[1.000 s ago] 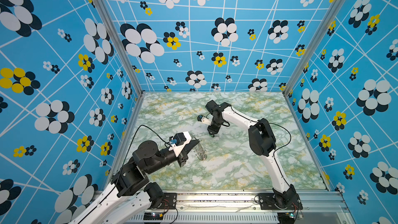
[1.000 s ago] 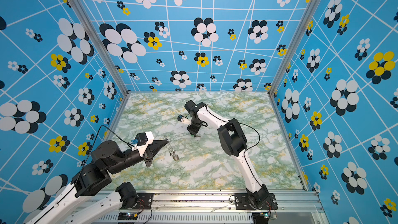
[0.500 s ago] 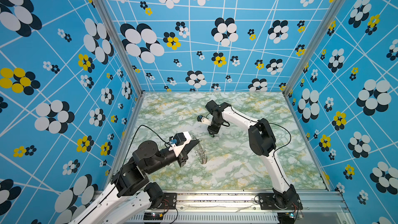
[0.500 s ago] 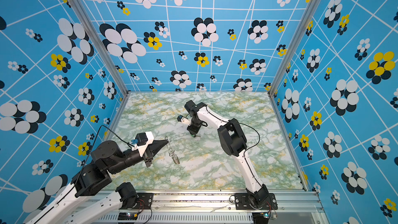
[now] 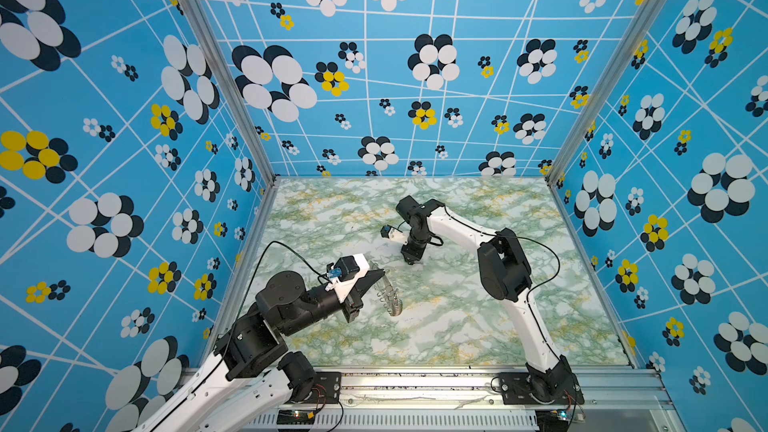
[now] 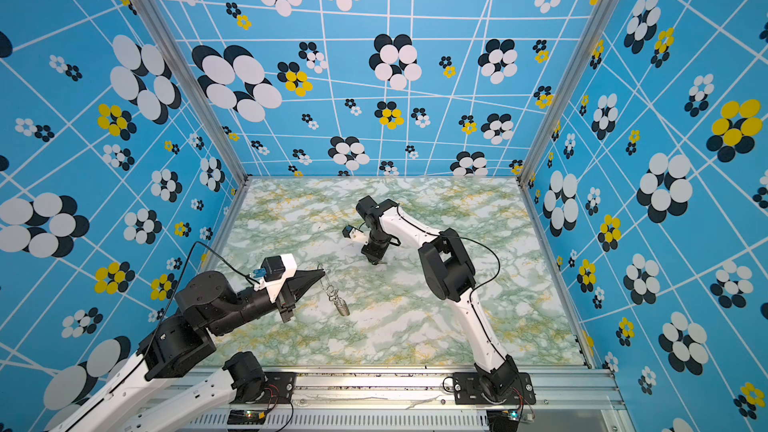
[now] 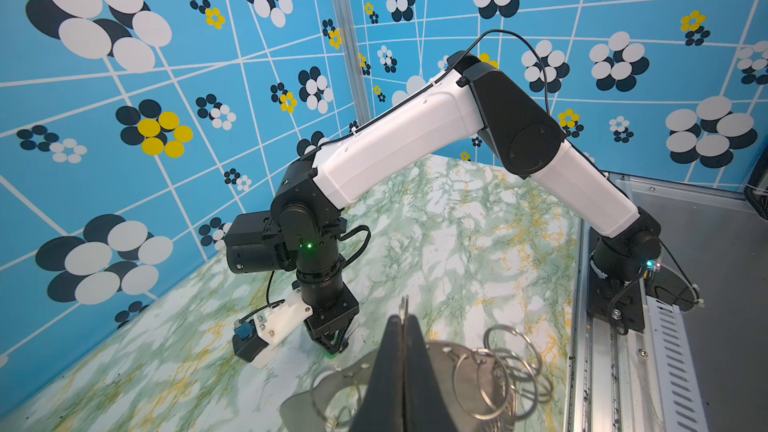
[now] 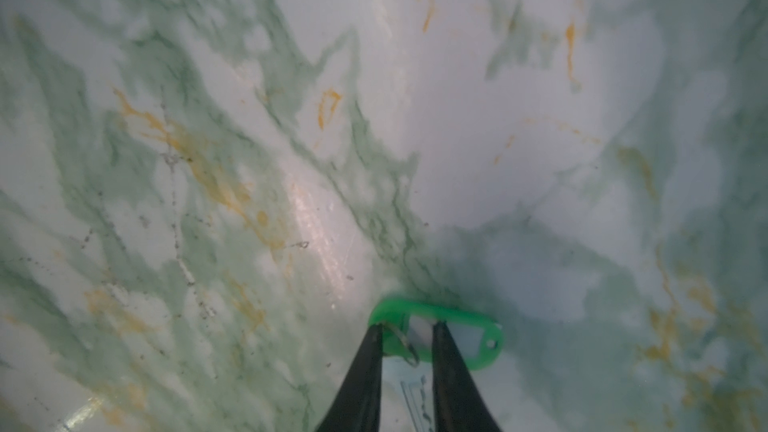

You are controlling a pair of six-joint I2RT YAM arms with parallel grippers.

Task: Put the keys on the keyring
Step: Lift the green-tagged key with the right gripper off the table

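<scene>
Barely anything has shifted in the last second. The left arm sits where it was, the right gripper has eased down and closed a little, and the keyring has swung a touch under the left gripper.

Nearest me, this side of the keyring, is the metal front rail the arms bolt onto. Then comes that left gripper, clamped tight on one of the silver wire loops, so the keyring dangles off its tip. The bottom hangs clear of the table. It's metal, so it has some weight, and hung from a single loop I'd expect it to sway and twist whenever that arm moves.

Beyond the keyring, toward the back wall and a bit to the right arm's side, the key lies flat on the table. The right gripper is straight down over it. Its jaws stand a little apart, and the fingers straddle the head end, where a small split ring sits. As far as I can see, nothing is pinched yet.

The key looks like light, stiff metal with a green plastic tag. On a top this glossy I reckon it skates if nudged, so I'd grab across its narrow width near the head, or by that little ring.

The table is shiny green-and-white marble print, specked and scuffed around the key. Past the keyring, loud blue flower-pattern walls box in three sides.
</scene>
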